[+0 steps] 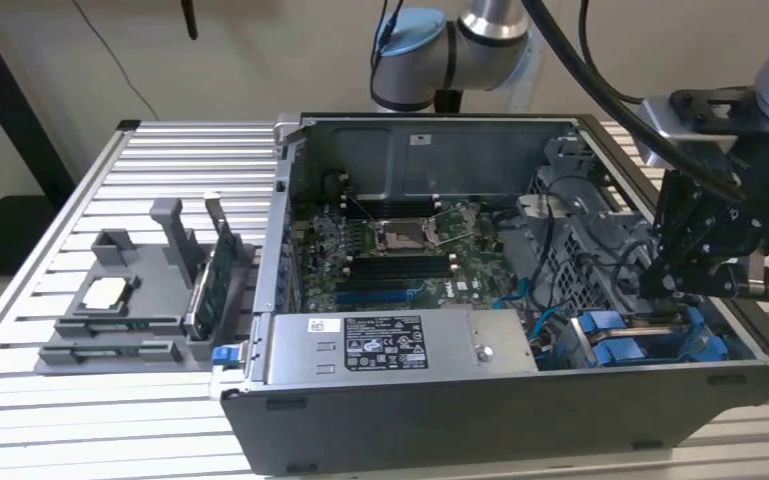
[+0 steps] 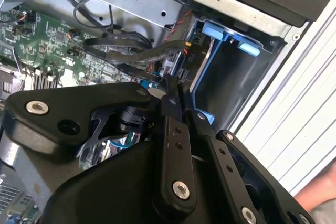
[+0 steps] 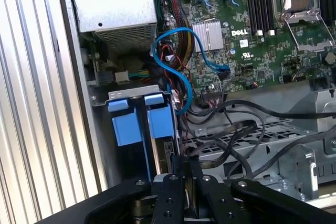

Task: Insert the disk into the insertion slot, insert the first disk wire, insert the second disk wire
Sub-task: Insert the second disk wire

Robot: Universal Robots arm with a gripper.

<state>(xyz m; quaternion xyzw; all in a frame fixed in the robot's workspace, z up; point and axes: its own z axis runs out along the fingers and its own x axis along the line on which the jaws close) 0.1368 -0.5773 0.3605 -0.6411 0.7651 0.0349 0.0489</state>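
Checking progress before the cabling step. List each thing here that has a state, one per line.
gripper: lowered into the case, at the drive bay.
insertion slot: blue carrier parts inside it.
computer case: side open, motherboard exposed.
blue cable: looped loose over the motherboard.

The disk stands on edge in its blue carrier. It sits inside the insertion slot, a dark-grey bay.

You will find a black and white printed label on the grey metal power-supply box in the exterior view, its lines too small to read. In the first wrist view, the green motherboard carries a short white printed mark beside a silver finned heatsink.
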